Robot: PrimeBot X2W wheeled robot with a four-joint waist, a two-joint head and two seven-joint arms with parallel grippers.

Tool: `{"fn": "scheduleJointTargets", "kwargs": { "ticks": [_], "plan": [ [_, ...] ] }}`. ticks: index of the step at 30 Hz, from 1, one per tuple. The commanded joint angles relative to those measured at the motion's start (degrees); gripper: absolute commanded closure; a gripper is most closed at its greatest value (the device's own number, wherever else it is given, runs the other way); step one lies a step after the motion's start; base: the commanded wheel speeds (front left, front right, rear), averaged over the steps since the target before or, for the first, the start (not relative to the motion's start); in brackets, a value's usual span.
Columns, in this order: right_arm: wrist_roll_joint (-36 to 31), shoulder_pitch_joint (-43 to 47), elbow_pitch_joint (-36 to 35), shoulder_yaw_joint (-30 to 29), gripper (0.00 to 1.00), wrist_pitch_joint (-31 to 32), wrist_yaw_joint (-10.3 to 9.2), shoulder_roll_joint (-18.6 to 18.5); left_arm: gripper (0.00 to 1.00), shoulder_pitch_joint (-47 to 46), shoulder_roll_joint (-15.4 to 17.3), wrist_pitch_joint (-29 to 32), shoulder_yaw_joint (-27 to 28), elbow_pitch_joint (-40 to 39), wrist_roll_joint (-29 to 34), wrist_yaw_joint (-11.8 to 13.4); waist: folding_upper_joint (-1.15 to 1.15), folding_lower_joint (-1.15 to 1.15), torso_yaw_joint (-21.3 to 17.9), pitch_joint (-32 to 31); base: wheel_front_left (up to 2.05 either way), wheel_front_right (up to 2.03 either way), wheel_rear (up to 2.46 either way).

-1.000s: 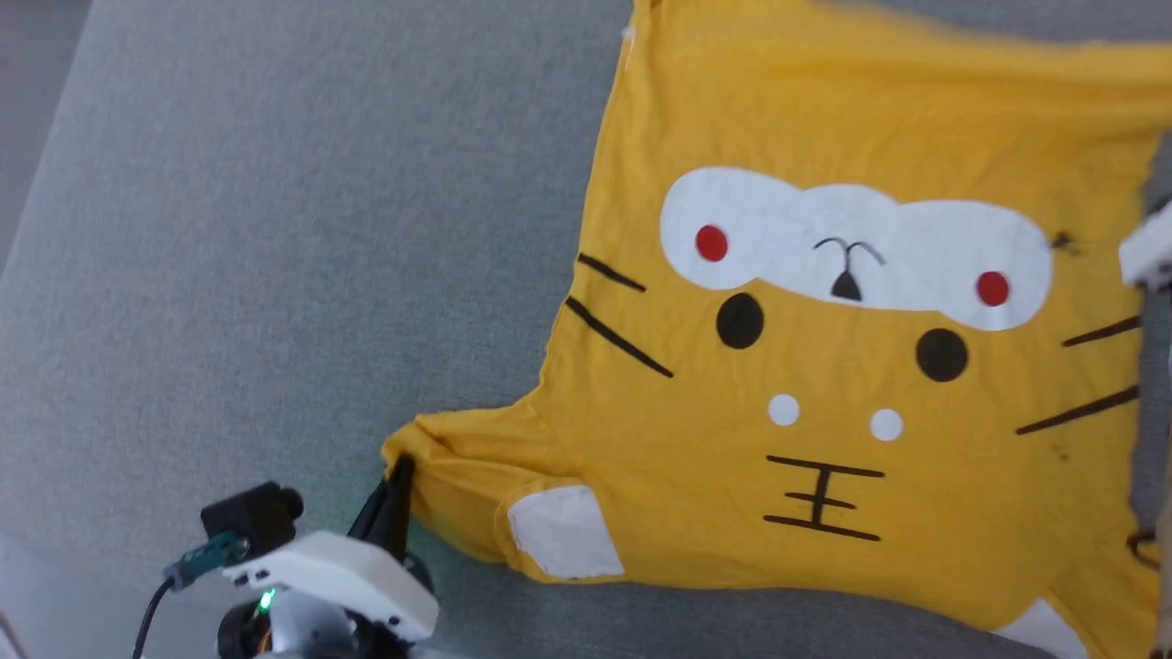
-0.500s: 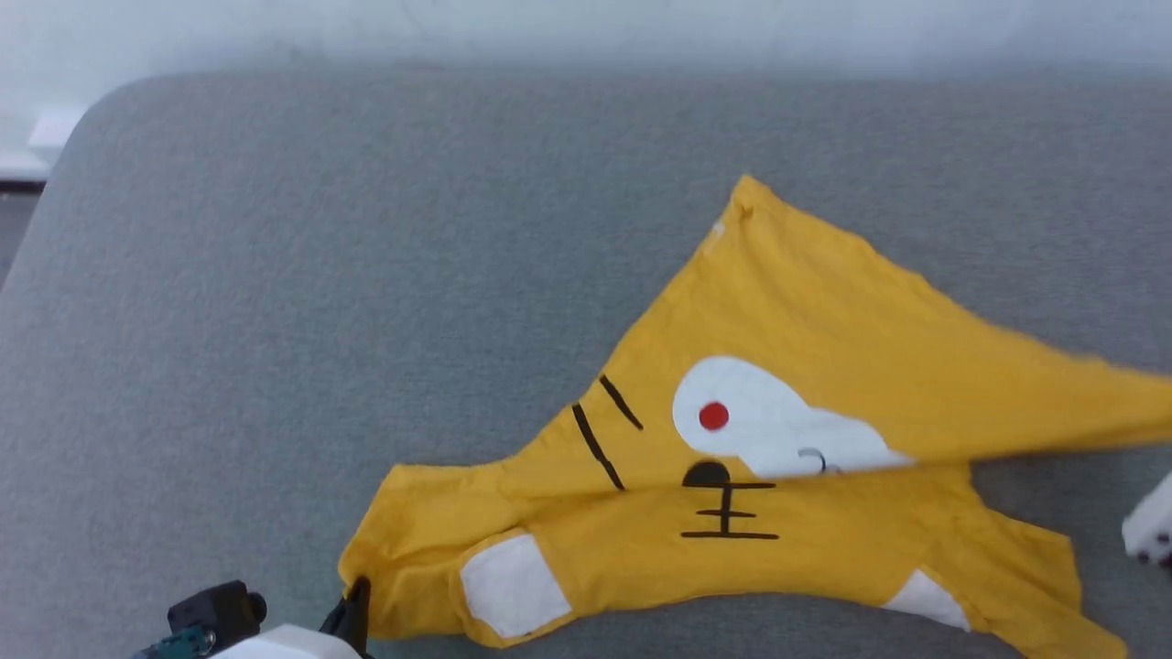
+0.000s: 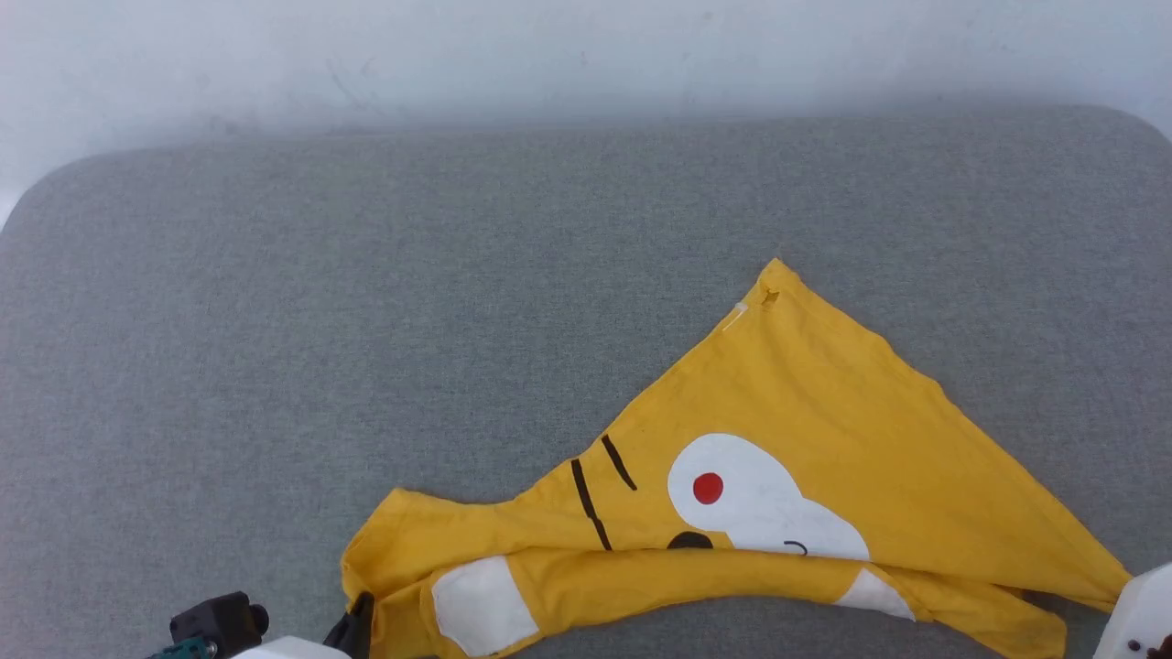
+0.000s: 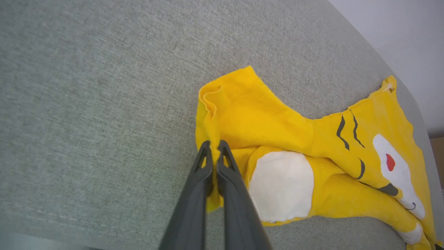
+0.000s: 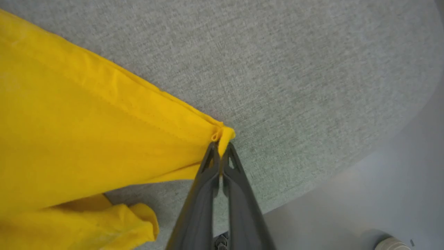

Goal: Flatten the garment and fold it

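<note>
Yellow cotton item: the garment (image 3: 824, 412), short-sleeved, printed with a cartoon face of which one red dot (image 3: 708, 488), white patches and a few black lines are visible. Location: on the grey cloth-covered table (image 3: 366, 320), in the half nearest the table's front edge and right of the table's middle. Condition: not flat. It is doubled over itself into a rough triangle, apex toward the table's far edge, with a rumpled band lying along the side nearest the front edge and covering the lower part of the face. Holds: left gripper (image 4: 215, 147) is clamped on the cuff edge of the sleeve (image 4: 242, 104) at the end of the garment nearer the table's left side. Right gripper (image 5: 221, 146) is pinched tight on a stitched corner at the end nearer the table's right side, close to the table's rounded corner. Step, as judged: flattening, with folding not yet begun. Handling advice: keep both pinches closed, since each bites only a narrow edge and a jerk could pull it free. Raise both ends together off the table, draw them evenly apart along the front edge until the doubled panel drops open, then lay it down toward the table's middle, face print upward and with no slack between the holds.
</note>
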Motion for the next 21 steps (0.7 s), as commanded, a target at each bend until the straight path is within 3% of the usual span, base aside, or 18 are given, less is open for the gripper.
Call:
{"fn": "scheduleJointTargets", "kwargs": {
  "ticks": [1, 2, 3, 7, 13, 16, 21],
  "plan": [
    [0.6, 0.9, -0.4, 0.2, 0.97, 0.6, -0.12, 0.3, 1.0, 0.3, 0.4, 0.2, -0.1, -0.2, -0.4, -0.3, 0.0, 0.01, 0.3, 0.3, 0.0, 0.0, 0.0],
    [1.0, 1.1, -1.1, 0.5, 0.61, 0.3, -0.12, 0.3, 1.0, 0.1, 0.3, 0.2, -0.2, -0.2, -0.4, -0.4, 0.0, 0.01, 0.5, 0.4, 0.0, 0.0, 0.0],
    [1.4, 1.1, -2.0, 0.9, 0.0, -0.5, -0.12, 0.3, 1.0, 0.0, 0.3, 0.2, -0.3, -0.1, -0.4, -0.5, 0.0, 0.01, 0.7, 0.6, 0.0, 0.0, 0.0],
    [3.5, -0.1, -6.2, 3.3, 0.0, -8.3, -0.12, 0.1, 1.0, -0.2, 0.2, 0.0, -0.7, 0.3, -0.5, -0.7, 0.0, 0.01, 1.5, 1.0, 0.0, 0.0, 0.0],
    [4.9, -4.2, -9.5, 12.4, 0.0, -22.6, -0.12, -4.3, 1.0, -0.7, 0.3, 0.0, -1.0, 0.5, -0.6, -0.9, 0.0, 0.01, 2.6, 1.7, 0.0, 0.0, 0.0],
    [5.7, -8.6, -9.1, 17.7, 0.0, -29.2, -0.12, -6.7, 1.0, -1.2, 0.4, -0.2, -1.0, 0.3, -0.6, -0.9, 0.0, 0.01, 3.0, 2.8, 0.0, 0.0, 0.0],
    [8.1, -15.0, -4.9, 26.6, 0.0, -33.5, -0.12, -9.7, 1.0, -2.3, 0.1, -0.3, -1.5, 0.4, -0.5, -1.0, 0.0, 0.01, 4.2, 4.5, 0.0, 0.0, 0.0]
  ]
}}
